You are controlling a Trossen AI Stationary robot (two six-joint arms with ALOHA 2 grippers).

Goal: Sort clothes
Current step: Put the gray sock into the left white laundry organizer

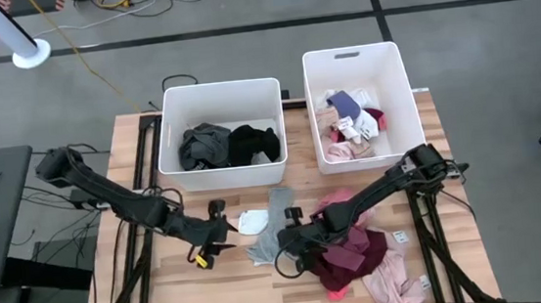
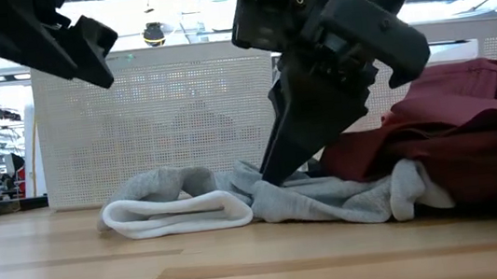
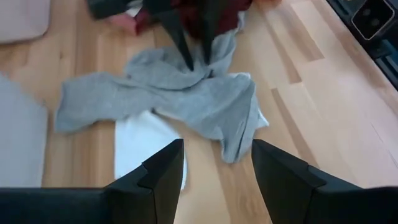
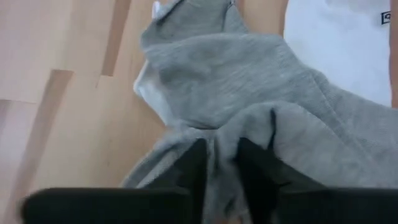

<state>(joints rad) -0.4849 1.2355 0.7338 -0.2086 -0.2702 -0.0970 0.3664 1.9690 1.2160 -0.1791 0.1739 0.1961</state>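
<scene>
The right gripper (image 4: 219, 163) has its tips pushed into the grey cloth (image 4: 261, 93), so a fold hides the ends. The white cloth (image 3: 140, 140) lies partly under the grey one. The maroon clothes (image 2: 472, 123) run off the low view's edge. The clothes in the right bin (image 1: 397, 82) are too small to tell apart.

Left gripper (image 3: 214, 171): fingers parted, empty, hovering low.
Right gripper (image 4: 217, 165): tips down, fingers pinched nearly together.

Grey garment (image 1: 275, 225), white garment (image 1: 250, 222), maroon garment (image 1: 353, 247), pale pink garment (image 1: 395, 283), white bins (image 1: 217, 97), black pincers (image 1: 294, 250)
</scene>
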